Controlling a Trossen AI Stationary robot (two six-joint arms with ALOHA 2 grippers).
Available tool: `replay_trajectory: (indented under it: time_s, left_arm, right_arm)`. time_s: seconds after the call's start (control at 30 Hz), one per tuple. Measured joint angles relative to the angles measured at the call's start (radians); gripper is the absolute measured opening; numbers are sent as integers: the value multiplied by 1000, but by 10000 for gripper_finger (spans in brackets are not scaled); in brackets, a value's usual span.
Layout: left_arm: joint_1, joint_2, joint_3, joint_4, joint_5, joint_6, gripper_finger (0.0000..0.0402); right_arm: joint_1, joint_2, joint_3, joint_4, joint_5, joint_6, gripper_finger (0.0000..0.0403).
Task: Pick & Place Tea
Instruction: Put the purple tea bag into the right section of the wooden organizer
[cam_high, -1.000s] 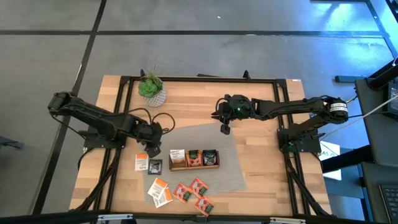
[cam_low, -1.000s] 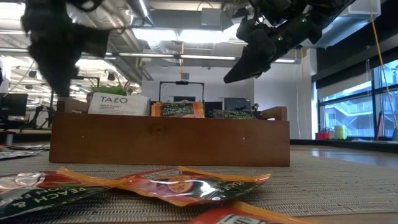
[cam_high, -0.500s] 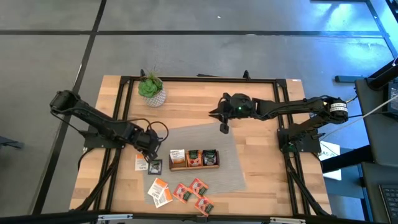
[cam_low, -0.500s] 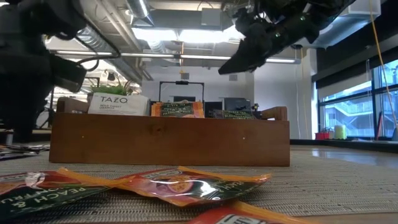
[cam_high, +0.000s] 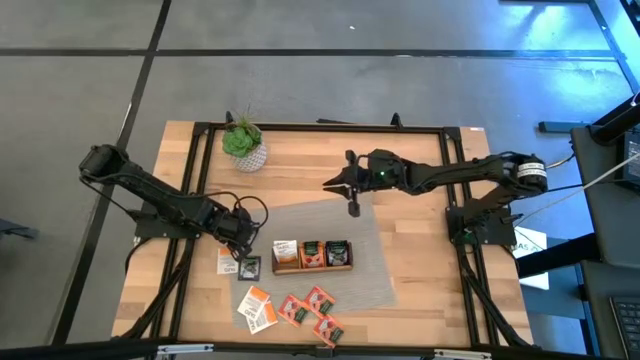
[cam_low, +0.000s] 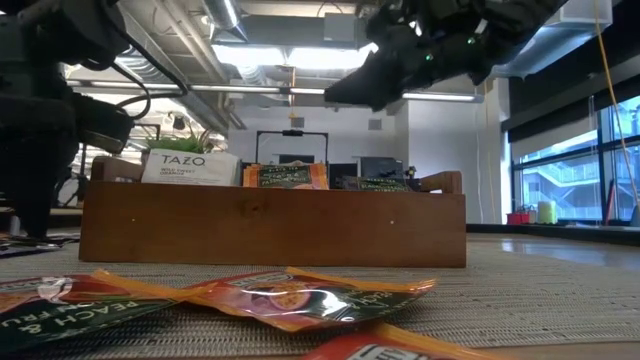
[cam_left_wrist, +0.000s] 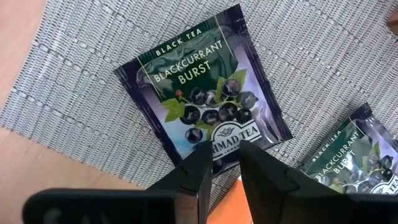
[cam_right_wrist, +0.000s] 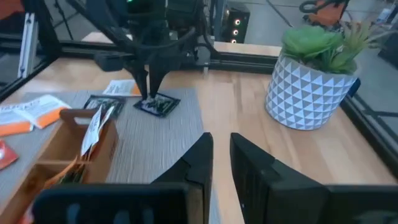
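Observation:
A dark blackcurrant tea sachet lies flat on the grey mat left of the wooden tray. A second dark sachet lies beside it. My left gripper points down at the first sachet's edge, its fingers a narrow gap apart; the right wrist view shows its tips on that sachet. My right gripper hangs in the air over the mat's far edge, holding nothing, with a narrow gap. The tray holds upright sachets. Other tea sachets lie near the front. My left gripper comes from above, and its fingertips stand at one edge of the dark sachet, which lies flat on the mat. Whether the tips touch it, I cannot tell.
A green plant in a white pot stands at the far left. A white-and-orange sachet lies on the wood left of the mat. The black frame rails run round the table. The mat right of the tray is bare.
My left gripper has come down onto the dark sachet and rolled a little. My right gripper has tipped up a little, its tips swinging toward the table's left. No sachet has moved.

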Motion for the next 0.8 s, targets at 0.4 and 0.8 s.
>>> replay_trajectory:
  time_s: [0.4, 0.8]
  left_arm:
    - [1, 2, -2, 18, -49, 4, 79]
    - [1, 2, -3, 30, -46, 11, 81]
  right_arm:
    - [1, 222, 1, 44, -44, 3, 58]
    - [9, 339, 0, -76, -67, -132, 58]
